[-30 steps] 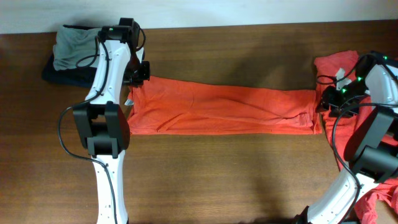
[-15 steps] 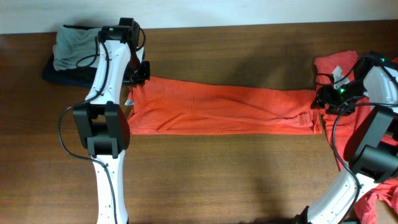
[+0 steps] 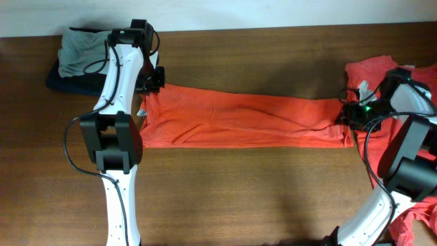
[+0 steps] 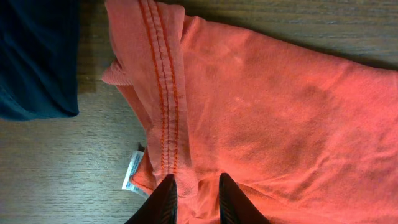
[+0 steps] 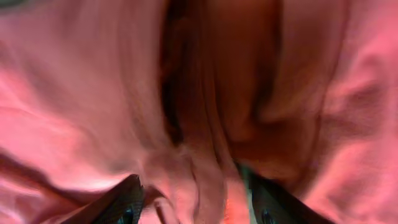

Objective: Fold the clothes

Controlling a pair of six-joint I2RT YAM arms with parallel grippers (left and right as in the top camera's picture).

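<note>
Brown wooden table [image 3: 259, 191] carries one orange-red T-shirt [image 3: 246, 119], folded into a long strip across the centre. Left gripper [image 4: 196, 200] is at the strip's left end, fingers [image 4: 165, 200] slightly open over the fabric beside the stitched hem. Right gripper [image 5: 198, 206] is at the right end, fingers [image 5: 127, 208] spread, with bunched cloth between them; that view is blurred. Dark garments [image 3: 75, 58] lie at the far left corner.

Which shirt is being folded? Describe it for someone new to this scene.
Start at the brown table and look along its middle. The orange-red shirt lies there as a long flat band, unlike the crumpled red clothes at the right edge and the grey-and-navy pile far left.
</note>
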